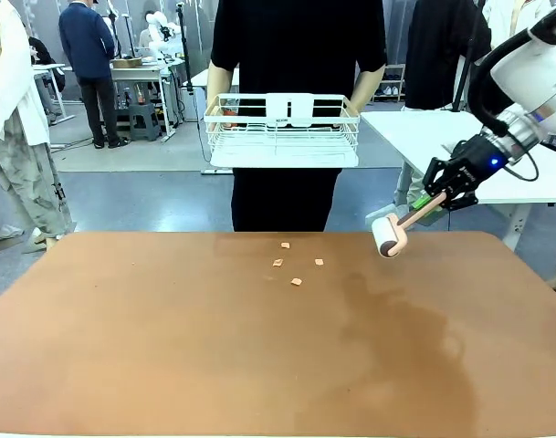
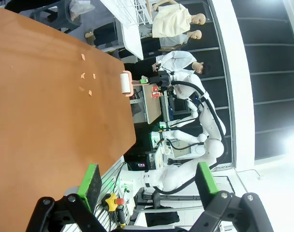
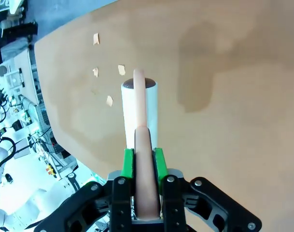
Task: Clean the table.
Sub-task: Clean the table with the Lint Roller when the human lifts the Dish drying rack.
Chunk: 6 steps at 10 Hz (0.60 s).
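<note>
1. Large rectangular desk with a smooth reddish-brown, leather-like top point(image 1: 168, 347) point(image 2: 40, 121) point(image 3: 233, 96): fills the near ground of the front view, its far edge toward the standing person.
2. Four small peach-coloured scraps point(image 1: 296, 282) point(image 2: 82, 57) point(image 3: 109, 100): loose cluster on the desk near the far edge, about mid-width.
3. Lint roller, white roll on a pink handle point(image 1: 390, 236) point(image 2: 124, 83) point(image 3: 139, 106): roll at the desk's far edge, right of the scraps and apart from them; contact with the top cannot be told.
4. Right arm's fingers point(image 1: 445, 185) point(image 3: 129, 164): narrow, green pads clamped on the pink handle.
5. Left arm's fingers point(image 2: 92, 181): spread wide, nothing between them, off the desk's side.
6. White wire rack point(image 1: 282, 146): held level in both hands by a person in black point(image 1: 296, 36), beyond the far edge.
</note>
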Tool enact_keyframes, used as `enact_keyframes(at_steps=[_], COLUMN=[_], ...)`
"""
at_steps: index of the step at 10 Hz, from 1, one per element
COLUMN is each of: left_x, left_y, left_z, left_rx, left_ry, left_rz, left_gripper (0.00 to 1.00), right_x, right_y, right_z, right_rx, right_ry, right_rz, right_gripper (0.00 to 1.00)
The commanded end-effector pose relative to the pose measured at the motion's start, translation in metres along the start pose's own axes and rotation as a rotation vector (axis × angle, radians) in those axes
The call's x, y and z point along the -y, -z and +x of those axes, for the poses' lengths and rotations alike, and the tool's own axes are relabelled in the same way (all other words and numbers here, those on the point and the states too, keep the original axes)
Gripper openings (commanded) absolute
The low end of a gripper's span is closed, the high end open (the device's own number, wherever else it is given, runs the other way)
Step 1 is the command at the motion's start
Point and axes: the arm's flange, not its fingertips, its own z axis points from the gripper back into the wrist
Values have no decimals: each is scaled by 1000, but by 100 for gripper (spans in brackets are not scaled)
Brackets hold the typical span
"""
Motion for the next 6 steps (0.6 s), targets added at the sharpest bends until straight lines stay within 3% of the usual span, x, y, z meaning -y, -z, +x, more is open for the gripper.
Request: enact_keyframes(at_steps=[1, 3, 6], left_x=[1, 1, 1], left_y=[-3, -3, -3], left_z=[-1, -1, -1], left_rx=[3, 3, 3], left_ry=[2, 2, 2], left_rz=[2, 2, 2], left_gripper=[100, 100, 100], right_x=[0, 3, 5], right_y=[21, 42, 64], right_z=[6, 6, 12], right_rx=[-18, 47, 37], right_ry=[-47, -55, -32], right_rz=[48, 74, 82], right_gripper=[21, 21, 21])
